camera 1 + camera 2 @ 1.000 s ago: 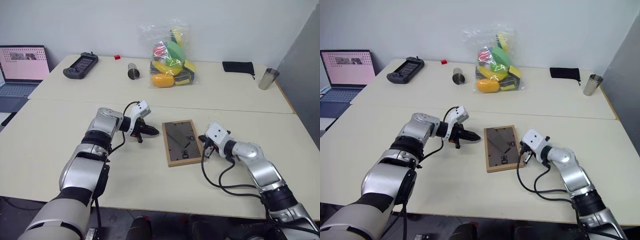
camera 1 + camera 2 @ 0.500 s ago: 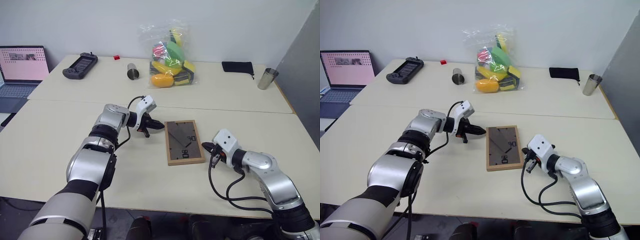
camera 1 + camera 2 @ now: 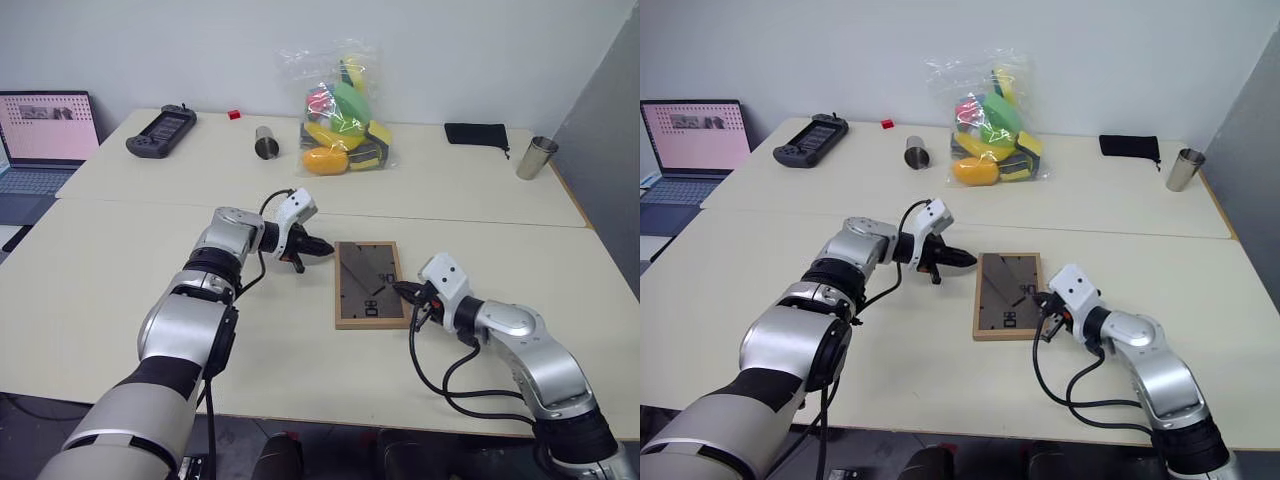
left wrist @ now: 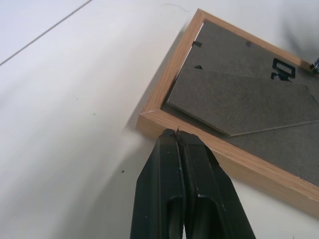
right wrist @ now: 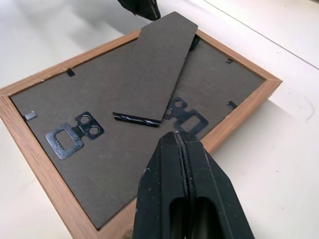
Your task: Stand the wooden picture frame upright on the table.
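The frame (image 3: 369, 284) is lying back-up near the table's (image 3: 90, 290) front edge. Both grippers, left (image 3: 328, 250) and right (image 3: 398, 290), jaws together, are now closing on opposite edges, bracketing it for tipping upright.

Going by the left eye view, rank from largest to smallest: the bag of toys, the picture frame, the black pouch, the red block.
1. Clear plastic bag of colourful toys
2. Light-wood picture frame, lying back-up, though it sits nearer the camera
3. Flat black fabric pouch
4. Small red block

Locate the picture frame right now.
Wooden picture frame lies back-up on the near table, centre of the head view, between the shut left gripper and right gripper.
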Controlling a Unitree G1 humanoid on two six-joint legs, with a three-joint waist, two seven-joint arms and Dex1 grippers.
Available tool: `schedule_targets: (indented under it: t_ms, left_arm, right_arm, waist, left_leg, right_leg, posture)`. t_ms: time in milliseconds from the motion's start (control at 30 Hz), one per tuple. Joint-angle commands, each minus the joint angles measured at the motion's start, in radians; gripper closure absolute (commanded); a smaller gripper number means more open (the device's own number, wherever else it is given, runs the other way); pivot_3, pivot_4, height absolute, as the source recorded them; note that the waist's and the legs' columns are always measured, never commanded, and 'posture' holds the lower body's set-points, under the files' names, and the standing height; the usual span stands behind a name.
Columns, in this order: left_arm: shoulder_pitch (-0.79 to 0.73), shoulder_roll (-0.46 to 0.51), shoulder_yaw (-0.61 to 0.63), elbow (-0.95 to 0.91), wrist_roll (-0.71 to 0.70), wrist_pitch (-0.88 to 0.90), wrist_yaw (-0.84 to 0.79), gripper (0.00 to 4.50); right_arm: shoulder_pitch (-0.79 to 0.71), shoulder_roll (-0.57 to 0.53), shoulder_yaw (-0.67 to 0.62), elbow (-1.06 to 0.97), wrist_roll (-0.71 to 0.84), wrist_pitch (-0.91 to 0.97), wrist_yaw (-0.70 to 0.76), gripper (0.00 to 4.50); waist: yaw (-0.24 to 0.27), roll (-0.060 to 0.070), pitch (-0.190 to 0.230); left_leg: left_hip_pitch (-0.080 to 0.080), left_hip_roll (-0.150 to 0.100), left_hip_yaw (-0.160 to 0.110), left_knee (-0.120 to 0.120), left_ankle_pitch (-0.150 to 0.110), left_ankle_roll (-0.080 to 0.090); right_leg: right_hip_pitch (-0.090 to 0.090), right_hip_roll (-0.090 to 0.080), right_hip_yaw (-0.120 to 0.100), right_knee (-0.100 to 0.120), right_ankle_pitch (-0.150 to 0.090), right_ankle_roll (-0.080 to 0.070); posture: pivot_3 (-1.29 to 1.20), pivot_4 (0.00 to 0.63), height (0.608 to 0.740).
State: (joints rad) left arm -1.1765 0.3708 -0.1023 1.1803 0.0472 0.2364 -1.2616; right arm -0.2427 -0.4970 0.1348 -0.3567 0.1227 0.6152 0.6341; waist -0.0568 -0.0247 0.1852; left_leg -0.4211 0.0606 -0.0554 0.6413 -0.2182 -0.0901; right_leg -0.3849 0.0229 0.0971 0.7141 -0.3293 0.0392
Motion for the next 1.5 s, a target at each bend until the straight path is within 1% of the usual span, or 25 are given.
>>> schedule_targets:
  t_ms: [33,100,167,267,300,367,400,467,500,567,667,767,867,900,1100,1200,1233,1267,1300,1367,1500]
  left_arm:
    - [-0.014,0.057,0.047,-0.096,-0.059,0.092,-0.056,4.46]
    - [0.008,0.084,0.062,-0.165,-0.093,0.19,-0.097,4.46]
    - [0.056,0.114,0.067,-0.283,-0.139,0.335,-0.144,4.46]
    - [0.168,0.171,0.079,-0.539,-0.253,0.661,-0.178,4.46]
    - [0.193,0.182,0.104,-0.605,-0.301,0.789,-0.163,4.46]
    - [0.226,0.182,0.192,-0.694,-0.381,1.079,-0.076,4.46]
    - [0.263,0.174,0.242,-0.753,-0.406,1.18,-0.03,4.46]
    - [0.337,0.14,0.334,-0.851,-0.42,1.32,0.066,4.46]
    - [0.376,0.106,0.39,-0.872,-0.418,1.356,0.139,4.46]
    - [0.425,0.059,0.464,-0.899,-0.44,1.378,0.253,4.46]
    - [0.483,0.032,0.501,-0.993,-0.524,1.378,0.347,4.46]
    - [0.492,0.024,0.526,-1.001,-0.611,1.378,0.457,4.46]
    - [0.502,0.017,0.52,-1.026,-0.651,1.378,0.549,3.99]
    - [0.497,0.022,0.516,-1.014,-0.676,1.378,0.57,3.75]
    - [0.474,0.076,0.469,-0.994,-0.802,1.378,0.639,2.51]
    - [0.48,0.11,0.412,-0.994,-0.872,1.378,0.639,1.95]
    - [0.481,0.116,0.403,-0.995,-0.888,1.378,0.646,1.69]
    - [0.48,0.12,0.4,-0.991,-0.901,1.378,0.657,1.59]
    - [0.478,0.123,0.398,-0.984,-0.915,1.378,0.669,1.3]
    - [0.465,0.126,0.398,-0.961,-0.933,1.378,0.691,0.95]
    - [0.449,0.127,0.393,-0.923,-0.957,1.378,0.736,0.11]
  right_arm:
    - [-0.029,-0.039,-0.073,0.011,0.025,-0.044,0.023,4.5]
    - [-0.043,-0.058,-0.096,0.033,0.036,-0.057,0.034,4.5]
    - [-0.056,-0.077,-0.108,0.061,0.037,-0.075,0.044,4.5]
    - [-0.069,-0.093,-0.117,0.105,0.035,-0.098,0.056,4.5]
    - [-0.07,-0.096,-0.119,0.115,0.035,-0.105,0.059,4.5]
    - [-0.067,-0.102,-0.121,0.129,0.036,-0.115,0.066,4.5]
    - [-0.062,-0.104,-0.121,0.131,0.037,-0.119,0.069,4.5]
    - [-0.053,-0.105,-0.12,0.134,0.036,-0.125,0.073,4.5]
    - [-0.046,-0.104,-0.117,0.134,0.036,-0.127,0.075,4.5]
    - [-0.036,-0.101,-0.111,0.132,0.036,-0.129,0.076,4.5]
    - [-0.024,-0.098,-0.1,0.125,0.031,-0.131,0.079,4.5]
    - [-0.018,-0.095,-0.094,0.121,0.031,-0.132,0.082,4.5]
    - [-0.014,-0.09,-0.086,0.118,0.028,-0.135,0.079,4.5]
    - [-0.013,-0.088,-0.084,0.117,0.028,-0.136,0.078,4.5]
    - [-0.004,-0.077,-0.081,0.11,0.027,-0.136,0.07,4.5]
    - [0.011,-0.073,-0.084,0.104,0.027,-0.136,0.061,4.5]
    - [0.015,-0.072,-0.085,0.101,0.027,-0.136,0.059,4.5]
    - [0.019,-0.072,-0.086,0.097,0.027,-0.136,0.058,4.5]
    - [0.024,-0.072,-0.086,0.093,0.027,-0.135,0.056,4.5]
    - [0.029,-0.071,-0.087,0.087,0.028,-0.133,0.053,4.5]
    - [0.037,-0.072,-0.086,0.077,0.024,-0.135,0.048,4.5]
  waist:
    - [-0.001,0.0,0.0]
    - [-0.002,0.0,0.0]
    - [-0.004,0.0,0.0]
    - [-0.005,0.0,0.0]
    - [-0.008,0.0,0.0]
    - [-0.009,0.0,0.0]
    - [-0.009,0.0,0.0]
    - [-0.009,0.0,0.0]
    - [-0.009,0.001,0.0]
    - [-0.005,0.001,0.0]
    - [-0.005,0.001,0.0]
    - [-0.005,0.001,0.0]
    - [-0.004,0.001,0.0]
    - [-0.004,0.001,0.0]
    - [-0.003,0.001,0.0]
    - [-0.003,0.001,0.0]
    - [-0.003,0.001,0.0]
    - [-0.002,0.001,0.0]
    - [-0.002,0.001,0.0]
    - [-0.001,0.001,0.0]
    - [-0.002,0.001,0.0]
  left_leg:
    - [0.0,0.0,0.0,0.0,0.0,0.0]
    - [0.0,0.0,0.0,0.0,0.0,0.0]
    - [0.0,0.0,0.0,0.0,0.0,0.0]
    - [0.001,0.001,0.0,0.0,0.0,0.0]
    - [0.001,0.001,0.0,0.0,0.0,0.0]
    - [0.0,0.001,-0.001,0.0,0.0,0.0]
    - [0.0,0.001,-0.001,0.0,0.0,0.0]
    - [0.0,0.001,-0.002,0.001,0.0,0.0]
    - [0.0,0.001,-0.002,0.001,0.0,0.0]
    - [0.003,0.001,-0.002,0.001,0.0,0.0]
    - [0.004,0.001,-0.002,0.002,0.0,0.0]
    - [0.004,0.001,-0.001,0.002,0.0,0.0]
    - [0.005,0.001,-0.001,0.002,0.0,0.0]
    - [0.004,0.001,-0.001,0.002,0.0,0.0]
    - [0.004,0.001,-0.001,0.002,0.0,0.0]
    - [0.004,0.001,-0.001,0.001,0.0,0.0]
    - [0.004,0.001,-0.001,0.001,0.0,0.0]
    - [0.004,0.001,-0.001,0.001,0.0,0.0]
    - [0.004,0.001,-0.001,0.001,0.0,-0.001]
    - [0.004,0.001,-0.001,0.001,0.0,-0.001]
    - [0.004,0.001,-0.001,0.001,0.0,0.0]
  right_leg:
    - [0.0,0.0,0.0,0.0,0.0,0.0]
    - [0.0,0.0,0.0,0.0,0.0,0.0]
    - [0.0,0.0,0.0,0.0,0.0,0.0]
    - [0.0,0.0,0.0,0.001,0.0,0.0]
    - [0.0,0.0,0.0,0.001,0.0,0.0]
    - [0.0,0.0,0.0,0.001,0.0,0.0]
    - [0.0,0.0,-0.001,0.001,0.0,0.0]
    - [0.0,0.0,-0.001,0.001,0.0,0.0]
    - [0.0,0.0,-0.001,0.001,0.0,0.0]
    - [0.003,0.0,-0.001,0.001,0.0,0.0]
    - [0.004,0.0,-0.001,0.001,0.0,0.0]
    - [0.004,0.0,0.0,0.001,0.0,0.0]
    - [0.004,0.0,0.0,0.001,0.0,0.0]
    - [0.005,-0.001,0.0,0.001,0.0,0.0]
    - [0.004,-0.001,0.0,0.001,0.0,0.0]
    - [0.004,-0.001,0.0,0.001,0.0,0.0]
    - [0.004,-0.001,0.0,0.0,0.0,0.0]
    - [0.004,-0.001,0.0,0.0,0.0,0.0]
    - [0.004,-0.001,0.0,0.0,0.0,0.0]
    - [0.005,-0.001,0.0,0.0,0.0,0.0]
    - [0.004,-0.001,0.0,0.0,0.0,0.0]
  posture:
    - [0.0,0.15,0.74]
    - [0.0,0.15,0.74]
    - [0.0,0.15,0.74]
    - [0.0,0.15,0.74]
    - [0.0,0.15,0.74]
    - [0.0,0.15,0.74]
    - [0.0,0.15,0.74]
    - [0.0,0.15,0.74]
    - [0.0,0.15,0.74]
    - [0.0,0.15,0.74]
    - [0.0,0.15,0.74]
    - [0.0,0.15,0.74]
    - [0.0,0.15,0.74]
    - [0.0,0.15,0.74]
    - [0.0,0.15,0.74]
    - [0.0,0.15,0.74]
    - [0.0,0.15,0.74]
    - [0.0,0.15,0.74]
    - [0.0,0.15,0.74]
    - [0.0,0.15,0.74]
    - [0.0,0.15,0.74]
